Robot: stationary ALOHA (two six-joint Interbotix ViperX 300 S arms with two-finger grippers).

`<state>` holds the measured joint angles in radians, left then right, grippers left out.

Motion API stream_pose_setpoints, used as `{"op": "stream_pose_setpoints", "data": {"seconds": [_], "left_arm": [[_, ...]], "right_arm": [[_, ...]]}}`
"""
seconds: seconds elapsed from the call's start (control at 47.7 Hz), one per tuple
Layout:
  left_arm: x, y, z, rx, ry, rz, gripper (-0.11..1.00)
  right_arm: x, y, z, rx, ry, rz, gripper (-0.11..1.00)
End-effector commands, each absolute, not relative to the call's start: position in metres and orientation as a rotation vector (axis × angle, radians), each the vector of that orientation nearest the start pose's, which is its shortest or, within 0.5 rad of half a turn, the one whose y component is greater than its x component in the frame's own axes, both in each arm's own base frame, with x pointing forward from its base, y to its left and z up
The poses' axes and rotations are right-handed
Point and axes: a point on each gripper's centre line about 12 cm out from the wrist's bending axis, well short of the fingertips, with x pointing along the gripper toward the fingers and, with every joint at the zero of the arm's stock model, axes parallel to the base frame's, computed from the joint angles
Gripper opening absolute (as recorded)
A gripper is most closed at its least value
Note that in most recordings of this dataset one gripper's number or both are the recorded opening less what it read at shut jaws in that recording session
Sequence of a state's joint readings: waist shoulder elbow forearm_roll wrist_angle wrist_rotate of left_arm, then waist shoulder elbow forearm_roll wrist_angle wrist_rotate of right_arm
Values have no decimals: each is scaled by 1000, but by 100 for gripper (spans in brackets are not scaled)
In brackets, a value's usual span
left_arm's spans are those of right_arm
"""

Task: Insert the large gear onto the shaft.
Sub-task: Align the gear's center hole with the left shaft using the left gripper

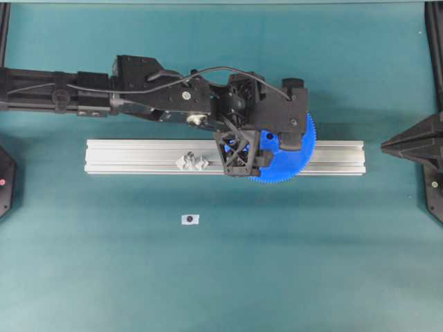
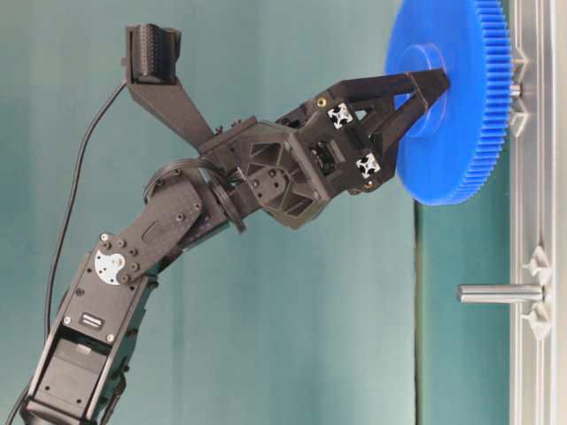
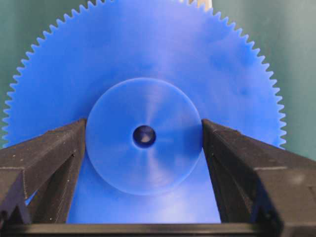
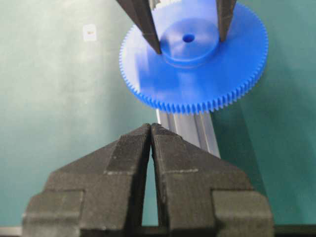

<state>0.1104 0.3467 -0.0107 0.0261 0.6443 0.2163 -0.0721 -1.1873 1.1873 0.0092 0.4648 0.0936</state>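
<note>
Left end effector (image 2: pixel 416 106), reaching in from the left of the overhead view, grasps the large gear (image 1: pixel 294 162). Its two black fingers (image 3: pixel 54 153) press against opposite sides of the raised round hub, and the small centre hole shows dark between them. To the left of the gear, the shaft (image 2: pixel 500 293) stands bare on its clear mount on the aluminium rail (image 1: pixel 124 155), well apart from the gear. A small white tag (image 1: pixel 190 218) lies on the green tabletop (image 1: pixel 104 277) in front of the rail. The gear sits over the right part of the rail, raised just off it, with a short pin (image 2: pixel 515 89) showing in the gap. Farther right, the right end effector (image 4: pixel 150 127) is clenched on nothing, its tips touching.
</note>
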Motion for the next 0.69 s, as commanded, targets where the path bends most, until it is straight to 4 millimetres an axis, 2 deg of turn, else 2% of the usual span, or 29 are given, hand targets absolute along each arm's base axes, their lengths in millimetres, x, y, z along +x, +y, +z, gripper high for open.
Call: {"op": "stream_pose_setpoints", "data": {"seconds": [0.0,0.293,0.482,0.671], "left_arm": [[507,59,205,170,954,7,86],[515,60,220,175,921,11,89],[523,56,238,187,875,7,89],[524,56,237,213,890,-8,89]], "right_arm": [[151,-10,246,128,447,-91,14],[151,-11,247,128,445,-93,14],[151,-10,246,128,447,-91,14],[152,-11,247,128,437,-93,14]]}}
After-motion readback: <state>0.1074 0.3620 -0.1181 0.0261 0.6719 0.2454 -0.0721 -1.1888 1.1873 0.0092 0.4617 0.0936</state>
